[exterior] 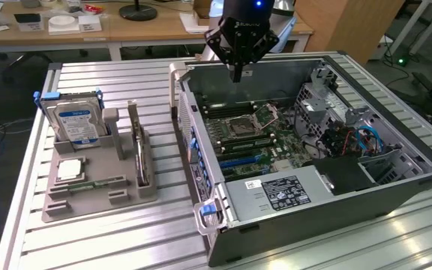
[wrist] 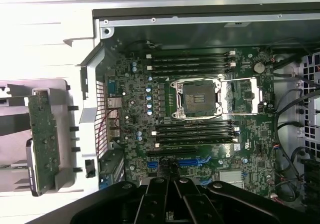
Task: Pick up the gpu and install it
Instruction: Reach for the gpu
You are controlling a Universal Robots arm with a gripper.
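The gpu point(exterior: 139, 151) stands on edge in a grey holder point(exterior: 99, 194) on the table, to the exterior view's left of the open computer case point(exterior: 298, 214). In the wrist view the gpu point(wrist: 43, 136) shows a green circuit face, beside the case's rear panel. My gripper point(exterior: 236, 76) hangs above the far end of the case, well apart from the gpu, shut with nothing between its fingers. From the wrist, the gripper point(wrist: 172, 191) points down at the motherboard point(wrist: 200, 134), near its blue and black expansion slots point(wrist: 192, 161).
The holder also carries a hard drive with a blue and white label point(exterior: 77, 122), a square processor point(exterior: 70, 169) and a narrow memory stick point(exterior: 92, 184). Inside the case are an open processor socket point(wrist: 197, 98), cables point(exterior: 359, 140) and a power supply point(exterior: 280, 194).
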